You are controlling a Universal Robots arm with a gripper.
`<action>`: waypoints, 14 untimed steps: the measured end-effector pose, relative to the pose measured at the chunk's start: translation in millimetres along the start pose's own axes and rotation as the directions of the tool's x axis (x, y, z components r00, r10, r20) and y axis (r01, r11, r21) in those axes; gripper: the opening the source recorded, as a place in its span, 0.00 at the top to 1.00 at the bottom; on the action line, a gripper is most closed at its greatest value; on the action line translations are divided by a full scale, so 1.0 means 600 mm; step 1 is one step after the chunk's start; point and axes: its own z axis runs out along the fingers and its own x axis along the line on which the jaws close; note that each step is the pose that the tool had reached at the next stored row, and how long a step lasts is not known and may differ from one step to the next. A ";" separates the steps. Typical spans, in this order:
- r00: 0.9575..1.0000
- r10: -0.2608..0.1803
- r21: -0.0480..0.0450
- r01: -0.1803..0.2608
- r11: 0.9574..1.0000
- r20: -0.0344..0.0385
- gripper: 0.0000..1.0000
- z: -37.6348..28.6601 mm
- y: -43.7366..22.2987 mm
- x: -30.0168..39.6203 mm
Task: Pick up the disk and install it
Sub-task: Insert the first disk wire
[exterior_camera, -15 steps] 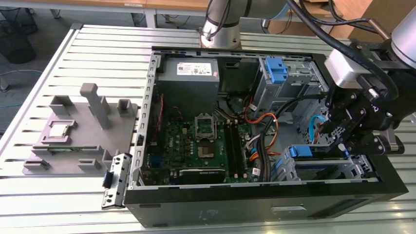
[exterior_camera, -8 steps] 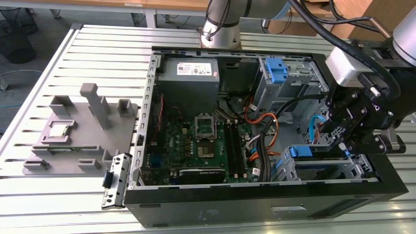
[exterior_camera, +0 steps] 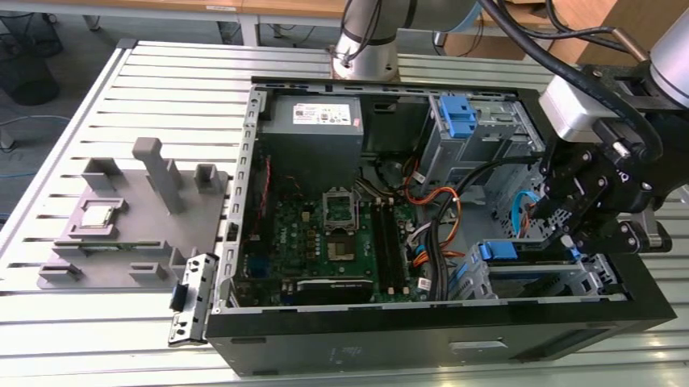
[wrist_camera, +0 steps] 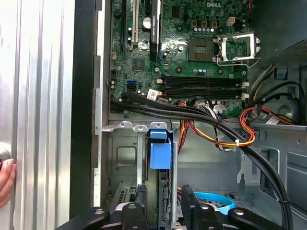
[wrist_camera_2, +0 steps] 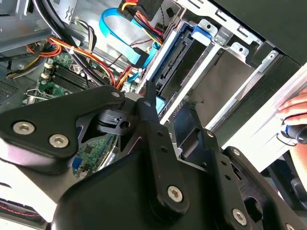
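Note:
The disk [exterior_camera: 522, 263] stands on edge in the drive cage [exterior_camera: 586, 282] at the front corner of the open computer case, on the exterior view's right. Its blue carrier tab [wrist_camera: 159, 152] sticks out of the cage. The second wrist view shows its connector edge and blue rail [wrist_camera_2: 176, 62] seated between the cage walls. My gripper [exterior_camera: 583, 232] hangs just above that cage. Its fingers [wrist_camera: 141, 200] stand apart on either side of the disk's edge without touching it, so the gripper [wrist_camera: 165, 195] is open.
Black and orange cable bundles [wrist_camera: 206, 120] cross the motherboard [exterior_camera: 334, 234] next to the cage. A grey power supply [exterior_camera: 312, 113] and a lone blue bracket [exterior_camera: 457, 117] sit at the case's back. A person's hand [wrist_camera_2: 293, 109] rests outside the case wall. A grey fixture [exterior_camera: 129, 218] stands on the table.

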 end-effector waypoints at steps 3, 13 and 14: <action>1.000 0.000 0.000 0.000 1.000 0.000 0.58 0.000 0.000 -0.001; 1.000 0.000 0.000 0.000 1.000 0.000 0.58 0.000 0.000 -0.006; 1.000 0.000 0.000 0.000 1.000 0.000 0.58 0.000 0.000 -0.006</action>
